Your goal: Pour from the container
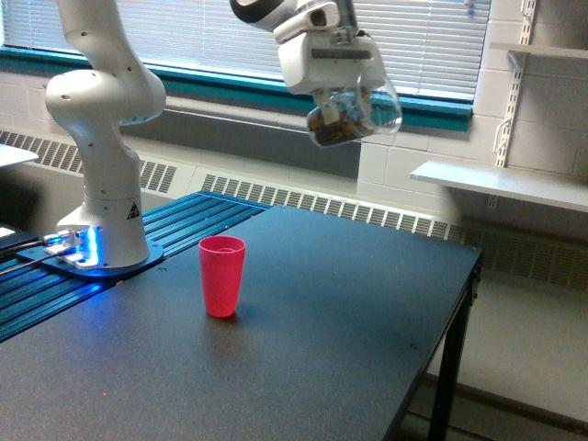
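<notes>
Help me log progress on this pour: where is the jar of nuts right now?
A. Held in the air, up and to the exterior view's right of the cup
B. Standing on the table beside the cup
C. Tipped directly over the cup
A: the jar hangs in the gripper, high above the table, right of the pink cup.

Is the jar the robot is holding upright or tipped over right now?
Tipped. The jar lies roughly sideways in the hand, with the nuts gathered at its lower end, high above the table and to the exterior view's right of the pink cup.
</notes>
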Controlling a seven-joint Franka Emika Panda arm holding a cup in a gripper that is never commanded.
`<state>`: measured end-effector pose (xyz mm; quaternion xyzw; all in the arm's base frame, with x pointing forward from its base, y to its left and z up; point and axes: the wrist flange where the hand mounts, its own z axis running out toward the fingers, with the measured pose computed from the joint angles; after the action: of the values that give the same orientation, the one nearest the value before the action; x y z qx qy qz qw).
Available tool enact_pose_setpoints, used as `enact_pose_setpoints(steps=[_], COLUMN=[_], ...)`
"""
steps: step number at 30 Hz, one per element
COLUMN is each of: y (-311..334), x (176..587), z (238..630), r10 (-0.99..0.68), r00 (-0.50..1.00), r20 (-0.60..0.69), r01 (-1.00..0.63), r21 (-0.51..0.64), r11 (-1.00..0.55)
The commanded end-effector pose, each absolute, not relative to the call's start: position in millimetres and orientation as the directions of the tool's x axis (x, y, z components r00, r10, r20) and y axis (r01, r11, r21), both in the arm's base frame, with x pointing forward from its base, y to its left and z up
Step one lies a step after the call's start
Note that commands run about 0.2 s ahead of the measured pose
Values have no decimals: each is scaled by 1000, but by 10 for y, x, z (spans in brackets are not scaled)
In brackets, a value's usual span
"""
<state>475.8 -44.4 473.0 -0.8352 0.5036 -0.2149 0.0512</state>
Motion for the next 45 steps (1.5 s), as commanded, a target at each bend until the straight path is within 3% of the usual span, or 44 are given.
enact_pose_setpoints(steps=[1, 26, 45], y=[-303, -26, -33], x=[4556, 3844, 3391], z=[4636, 4292, 4008], r10=[-895, -951, -990], r00=[347, 226, 54], r20=[280, 212, 130], r01=[-855, -928, -964], r21=[-297, -249, -252], r11=[-425, -277, -86])
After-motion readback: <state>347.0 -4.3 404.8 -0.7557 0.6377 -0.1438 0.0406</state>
